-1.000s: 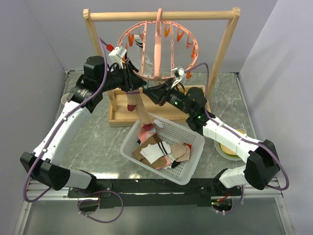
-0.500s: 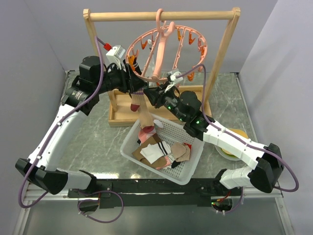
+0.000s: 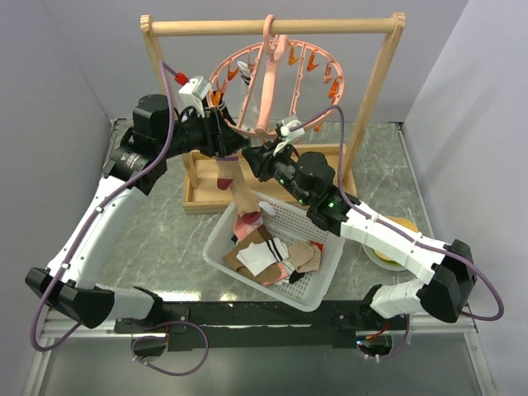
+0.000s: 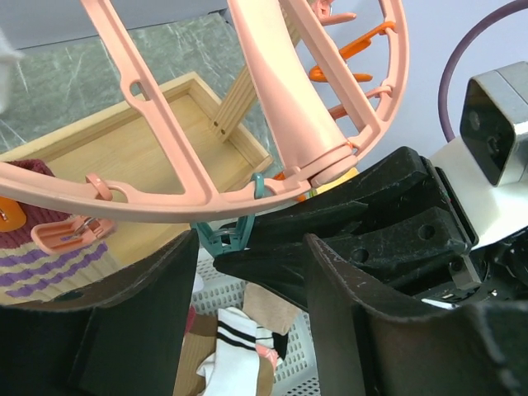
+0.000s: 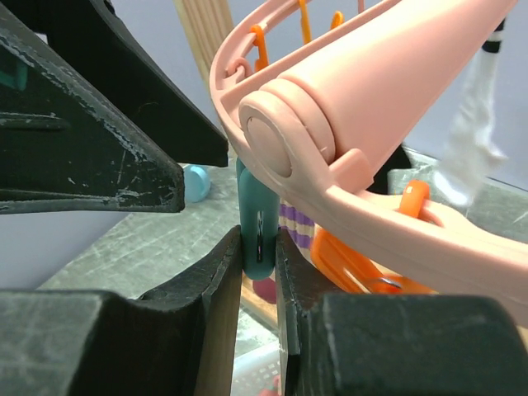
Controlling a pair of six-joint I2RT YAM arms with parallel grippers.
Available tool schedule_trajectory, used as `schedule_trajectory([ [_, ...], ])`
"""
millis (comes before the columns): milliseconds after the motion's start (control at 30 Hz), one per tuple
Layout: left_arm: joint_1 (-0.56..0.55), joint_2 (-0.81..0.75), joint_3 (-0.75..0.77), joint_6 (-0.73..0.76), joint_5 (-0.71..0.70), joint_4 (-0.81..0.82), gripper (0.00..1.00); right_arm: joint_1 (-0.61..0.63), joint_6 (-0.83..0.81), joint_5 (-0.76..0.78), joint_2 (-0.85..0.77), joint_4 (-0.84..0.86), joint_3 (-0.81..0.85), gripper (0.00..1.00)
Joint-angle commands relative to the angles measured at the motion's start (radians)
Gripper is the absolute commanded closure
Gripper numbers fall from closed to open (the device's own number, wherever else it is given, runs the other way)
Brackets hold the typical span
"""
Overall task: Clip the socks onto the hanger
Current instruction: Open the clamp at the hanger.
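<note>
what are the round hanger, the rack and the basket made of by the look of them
Round hanger: likely plastic, smooth salmon-pink, moulded spokes. Rack: wood, pale tan, unpainted, matte. Basket: probably plastic, white, moulded mesh walls.

Setting: robotics lab test cell. Evidence: marble-patterned table (image 3: 165, 239) boxed in by plain grey panels (image 3: 58, 82) at left, back and right. Mounting rail (image 3: 272, 316) along bottom edge carries two robot arms (image 3: 103, 214). Purple cables (image 3: 37, 326) loop loose at lower left.
</note>
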Motion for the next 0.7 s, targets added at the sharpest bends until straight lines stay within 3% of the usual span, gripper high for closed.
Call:
schedule_trajectory([
  [0, -0.009, 0.004, 0.002, 0.01, -0.019, 0.045, 0.41, 0.015, -0.01, 0.012, 0.008, 0.009, 0.064, 1.0],
  [100, -0.012, 0.007, -0.009, 0.009, -0.03, 0.045, 0.39, 0.018, -0.013, 0.01, 0.01, 0.004, 0.075, 1.0],
  [133, -0.012, 0.007, -0.012, 0.001, -0.031, 0.046, 0.34, 0.019, -0.014, 0.01, 0.011, 0.004, 0.077, 1.0],
  [200, -0.013, 0.01, -0.018, -0.011, -0.047, 0.049, 0.16, 0.019, -0.016, 0.01, 0.011, 0.003, 0.075, 1.0],
  [233, -0.013, 0.013, -0.018, -0.011, -0.048, 0.049, 0.01, 0.019, -0.014, 0.009, 0.01, 0.006, 0.074, 1.0],
  [500, -0.015, 0.023, 0.008, -0.011, -0.039, 0.06, 0.02, 0.021, -0.013, 0.007, 0.018, 0.004, 0.069, 1.0],
  [667, -0.013, 0.03, 0.003, -0.025, 0.007, 0.086, 0.3, 0.024, -0.01, 0.009, 0.028, 0.003, 0.071, 1.0],
])
